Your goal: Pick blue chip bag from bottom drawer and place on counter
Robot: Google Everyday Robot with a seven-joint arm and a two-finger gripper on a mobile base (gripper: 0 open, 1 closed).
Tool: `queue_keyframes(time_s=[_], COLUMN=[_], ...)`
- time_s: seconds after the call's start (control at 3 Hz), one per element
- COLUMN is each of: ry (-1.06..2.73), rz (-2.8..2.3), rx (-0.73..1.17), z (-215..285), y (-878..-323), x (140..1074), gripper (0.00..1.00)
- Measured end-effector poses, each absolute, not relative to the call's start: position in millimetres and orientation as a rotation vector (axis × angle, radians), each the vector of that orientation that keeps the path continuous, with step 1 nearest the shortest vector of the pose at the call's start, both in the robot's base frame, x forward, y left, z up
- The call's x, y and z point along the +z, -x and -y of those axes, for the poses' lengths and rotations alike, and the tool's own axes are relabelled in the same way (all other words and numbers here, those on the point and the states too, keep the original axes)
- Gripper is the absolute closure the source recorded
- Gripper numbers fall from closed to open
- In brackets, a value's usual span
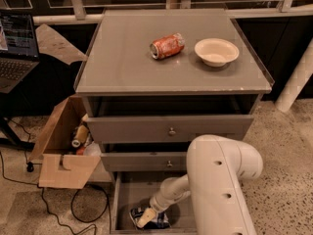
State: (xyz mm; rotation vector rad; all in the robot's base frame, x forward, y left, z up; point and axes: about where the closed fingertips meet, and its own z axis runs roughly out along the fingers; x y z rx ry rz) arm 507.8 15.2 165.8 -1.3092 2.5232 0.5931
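Note:
The blue chip bag (160, 223) lies crumpled on the floor of the open bottom drawer (128, 194), near its front. My gripper (146, 219) reaches down into the drawer at the end of the white arm (220, 180) and sits right on the bag, covering its middle. The counter (122, 58) is the flat grey top of the cabinet, above the two shallower drawers.
A dented orange soda can (167, 45) lies on its side on the counter beside a cream bowl (216, 51). An open cardboard box (63, 168) with bottles stands left of the cabinet, cables (88, 204) on the floor by it. A laptop (17, 43) is far left.

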Motion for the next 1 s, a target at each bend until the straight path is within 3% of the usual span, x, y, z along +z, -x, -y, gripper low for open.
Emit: queue_keyframes(time_s=[0.33, 1.0], ry=[1.296, 1.296], rz=[-2.548, -2.548], rx=[0.601, 0.601], z=[-15.6, -15.7], y=[-509.1, -509.1], x=[154.4, 154.4], gripper=[0.00, 0.42])
